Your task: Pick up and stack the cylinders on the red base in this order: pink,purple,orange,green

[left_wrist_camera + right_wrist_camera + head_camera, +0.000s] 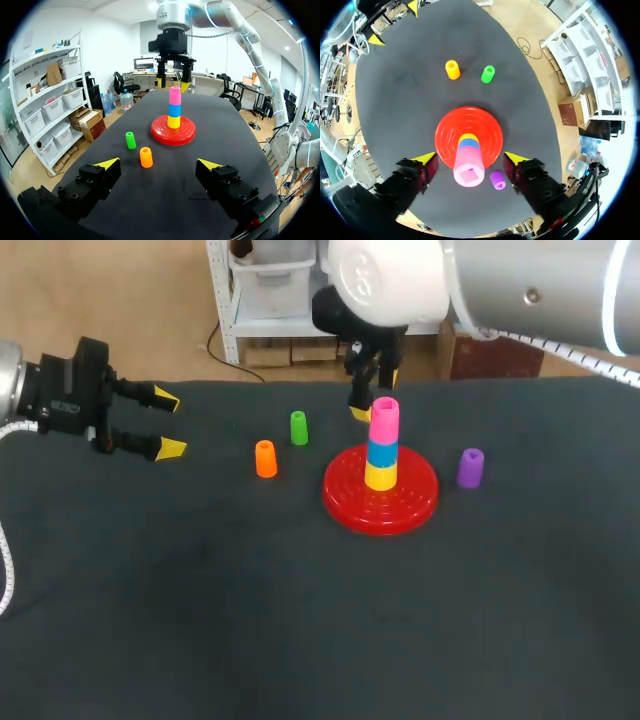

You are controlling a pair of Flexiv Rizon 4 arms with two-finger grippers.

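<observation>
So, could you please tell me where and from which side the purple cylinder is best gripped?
Probably from straight above, jaws closing on its round side wall near the top: the purple cylinder stands upright, clear of the red base, with free space on either side.

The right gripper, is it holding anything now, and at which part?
Nothing: the right gripper is open, its fingers either side of the pink cylinder, not touching it.
</observation>
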